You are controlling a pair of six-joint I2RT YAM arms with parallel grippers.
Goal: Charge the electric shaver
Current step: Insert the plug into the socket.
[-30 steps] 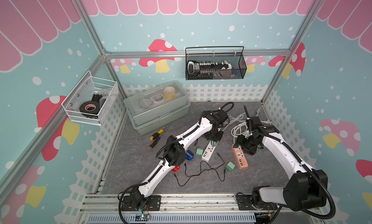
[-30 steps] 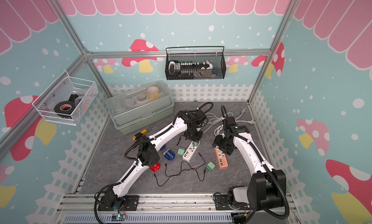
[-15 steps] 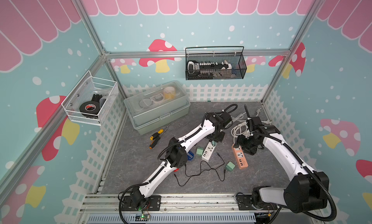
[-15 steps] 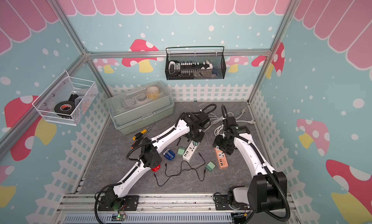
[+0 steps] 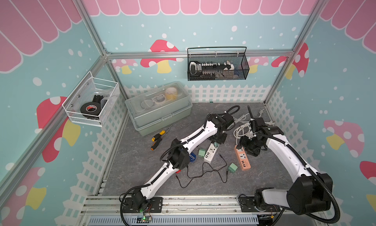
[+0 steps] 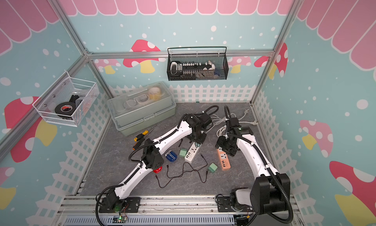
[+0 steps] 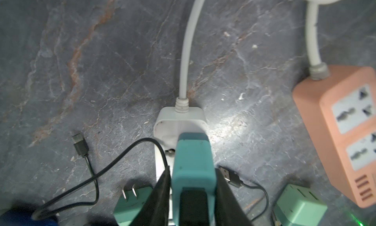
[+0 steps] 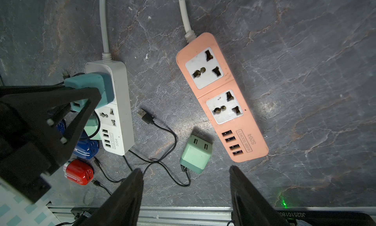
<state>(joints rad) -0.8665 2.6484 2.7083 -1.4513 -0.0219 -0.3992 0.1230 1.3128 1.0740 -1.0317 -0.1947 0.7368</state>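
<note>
A blue electric shaver and a red one lie on the grey floor beside my left arm's elbow. A teal adapter sits plugged into the white power strip. My left gripper straddles this adapter, its fingers close on both sides with a thin gap along one, so it stands open. A black cable lies loose, its USB plug beside the strip. My right gripper hangs open and empty above the floor near the orange power strip.
Two mint adapters lie by the strips, and white cords coil behind them. A lidded green toolbox and screwdrivers sit at the back left. A black basket and a white basket hang on the walls.
My left arm's forearm and elbow have shifted slightly to the right while its wrist stays over the white strip. The right arm has hardly moved.
</note>
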